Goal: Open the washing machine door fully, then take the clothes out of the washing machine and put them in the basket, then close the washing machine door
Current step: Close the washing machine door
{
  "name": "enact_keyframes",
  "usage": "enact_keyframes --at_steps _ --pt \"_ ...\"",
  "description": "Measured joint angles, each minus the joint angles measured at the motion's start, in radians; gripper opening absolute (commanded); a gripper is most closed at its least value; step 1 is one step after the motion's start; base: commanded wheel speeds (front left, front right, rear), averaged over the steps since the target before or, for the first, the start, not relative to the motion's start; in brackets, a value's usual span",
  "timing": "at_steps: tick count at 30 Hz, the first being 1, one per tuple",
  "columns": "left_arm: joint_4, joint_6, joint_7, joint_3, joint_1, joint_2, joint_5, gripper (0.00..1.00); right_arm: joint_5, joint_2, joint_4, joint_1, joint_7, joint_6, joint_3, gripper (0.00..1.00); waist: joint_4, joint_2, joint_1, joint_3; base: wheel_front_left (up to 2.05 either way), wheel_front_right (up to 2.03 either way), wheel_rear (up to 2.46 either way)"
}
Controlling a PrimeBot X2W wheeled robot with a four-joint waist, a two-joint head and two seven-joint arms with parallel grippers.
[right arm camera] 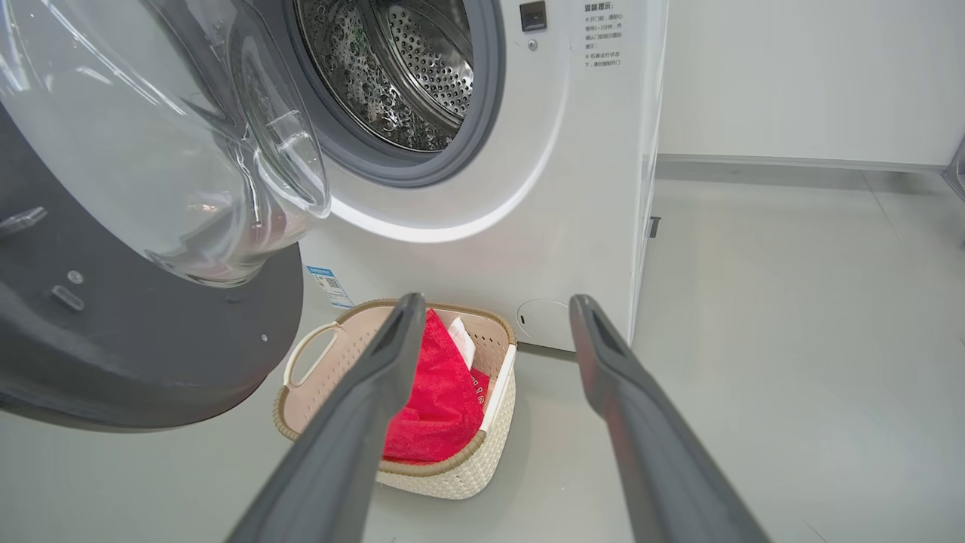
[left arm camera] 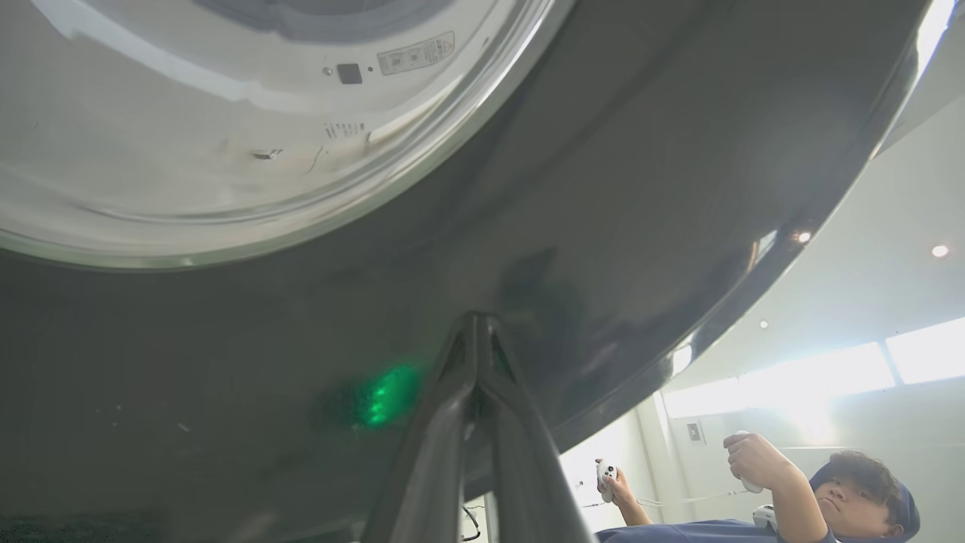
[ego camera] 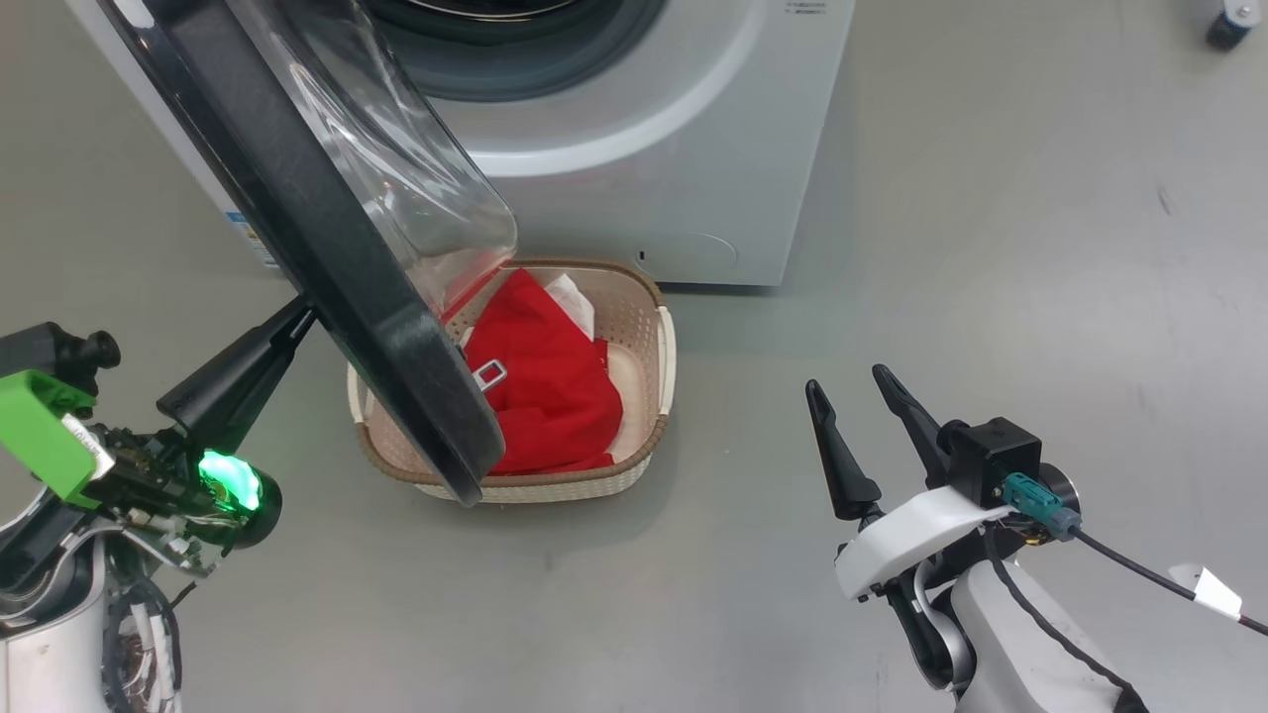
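Two sets of jaws: one pair on each arm, the left pinched together, the right spread wide.
Left jaws: shut with nothing between them. In the head view the dark fingers (ego camera: 248,371) reach up from the lower left, and their tips touch the outer face of the washing machine door (ego camera: 347,257).
Left wrist view: the fingers (left arm camera: 452,437) meet in a point against the door's glossy black rim (left arm camera: 641,188), with a green glow mirrored just beside them.
Right jaws: wide open and holding nothing. The fingers (ego camera: 837,446) hang over the grey floor (ego camera: 991,248), to the right of the basket (ego camera: 555,490) and apart from it.
Washing machine door: part-way open, swung out from the washing machine (ego camera: 644,149), with its lower edge hanging over the left side of the basket. In the right wrist view the clear glass bowl (right arm camera: 151,151) bulges from its grey inner face.
Clothes: the red clothes (ego camera: 545,386), with a white panel at the far end, lie inside the basket, also seen from the right wrist (right arm camera: 441,400).
Basket: on the floor just in front of the machine, with cream perforated walls (right arm camera: 452,475) and a brown rim.
Drum: the perforated steel drum (right arm camera: 399,68) shows through the open mouth, ringed by a grey gasket.
Person: a person (left arm camera: 784,498) at the lower right of the left wrist view, holding a pale controller in each raised hand.
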Motion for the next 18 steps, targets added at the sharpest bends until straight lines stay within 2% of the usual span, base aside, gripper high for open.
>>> enact_keyframes --at_steps 13,18 --pt "-0.031 0.0 -0.127 -0.002 -0.075 -0.025 0.083 0.0 0.039 0.001 -0.053 0.005 0.0 -0.03 -0.002 1.0 -0.172 0.0 0.0 0.041 0.0 0.0 0.0" --pt "-0.035 0.0 -0.208 0.034 -0.127 -0.03 0.12 0.0 0.051 0.002 -0.067 0.005 0.0 -0.037 0.012 1.0 -0.24 0.0 0.0 0.06 0.0 0.0 0.0"
